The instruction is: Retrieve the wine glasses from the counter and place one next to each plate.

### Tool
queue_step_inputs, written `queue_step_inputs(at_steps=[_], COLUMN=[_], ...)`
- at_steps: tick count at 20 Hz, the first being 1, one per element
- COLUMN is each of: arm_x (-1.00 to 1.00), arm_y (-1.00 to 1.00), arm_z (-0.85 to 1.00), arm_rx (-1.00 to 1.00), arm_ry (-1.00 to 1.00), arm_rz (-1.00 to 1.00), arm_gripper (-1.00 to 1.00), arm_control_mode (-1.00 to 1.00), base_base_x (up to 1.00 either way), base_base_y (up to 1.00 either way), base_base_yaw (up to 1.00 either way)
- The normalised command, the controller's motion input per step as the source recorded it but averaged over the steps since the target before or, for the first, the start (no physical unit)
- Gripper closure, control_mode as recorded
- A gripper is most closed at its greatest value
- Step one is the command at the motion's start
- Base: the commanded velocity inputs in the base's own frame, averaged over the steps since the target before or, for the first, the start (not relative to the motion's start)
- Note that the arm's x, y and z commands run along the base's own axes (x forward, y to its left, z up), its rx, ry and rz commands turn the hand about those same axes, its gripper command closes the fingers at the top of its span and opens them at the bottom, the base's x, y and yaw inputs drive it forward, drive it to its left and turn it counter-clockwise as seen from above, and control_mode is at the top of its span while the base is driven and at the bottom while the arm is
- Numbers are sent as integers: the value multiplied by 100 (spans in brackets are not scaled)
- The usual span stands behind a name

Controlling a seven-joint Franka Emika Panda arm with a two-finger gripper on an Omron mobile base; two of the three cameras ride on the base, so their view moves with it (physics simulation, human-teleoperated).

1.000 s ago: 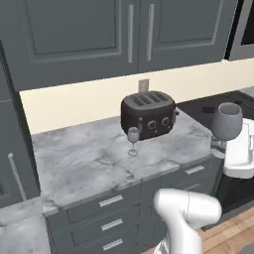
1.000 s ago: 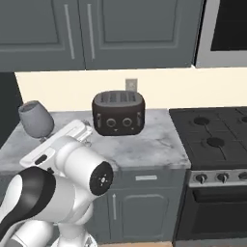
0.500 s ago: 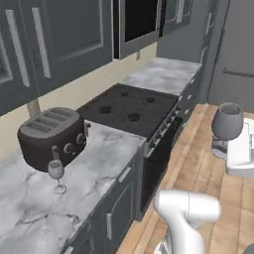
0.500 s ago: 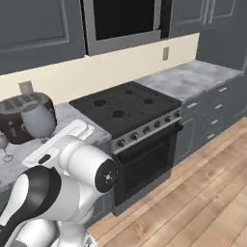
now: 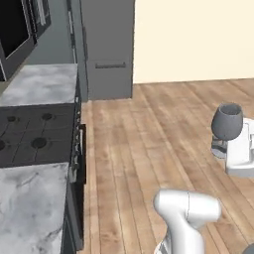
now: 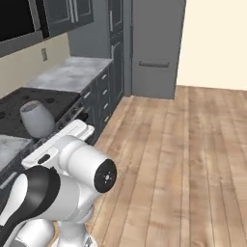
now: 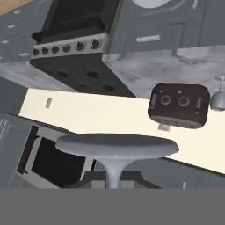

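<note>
Floorboards of warm brown wood (image 5: 163, 124) spread wide before a tall dark grey cabinet (image 6: 154, 48). Along one side ran the grey-veined white marble counter (image 5: 42, 83), broken by a black gas stove (image 5: 34, 141). A dark brown four-slot toaster (image 7: 179, 105) sat on the marble in the hand view, with a second clear stemmed glass (image 7: 218, 97) just beside it. The claw (image 5: 233, 149) carried a grey-tinted stemmed wine glass (image 5: 227, 121) aloft; whether its fingers were closed on the stem, I could not tell.

The white arm is reaching up and forward, its gripper (image 5: 229, 149) closing on the stem of a wine glass (image 5: 227, 122), carrying it upright above the wooden floor (image 5: 149, 139).
</note>
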Motion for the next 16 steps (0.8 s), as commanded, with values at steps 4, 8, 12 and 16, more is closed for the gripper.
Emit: queue_step_inputs(at_steps=[4, 8, 12, 16], arm_x=[0, 0, 0, 0], arm_y=[0, 0, 0, 0], arm_z=[0, 0, 0, 0], arm_rx=[0, 0, 0, 0], arm_ry=[0, 0, 0, 0], arm_rz=[0, 0, 0, 0], arm_gripper=[100, 100, 100, 100], arm_control_mode=[100, 100, 100, 100], base_base_x=[0, 0, 0, 0], base_base_y=[-21, -26, -28, -28], base_base_yaw=[-89, -87, -86, -86])
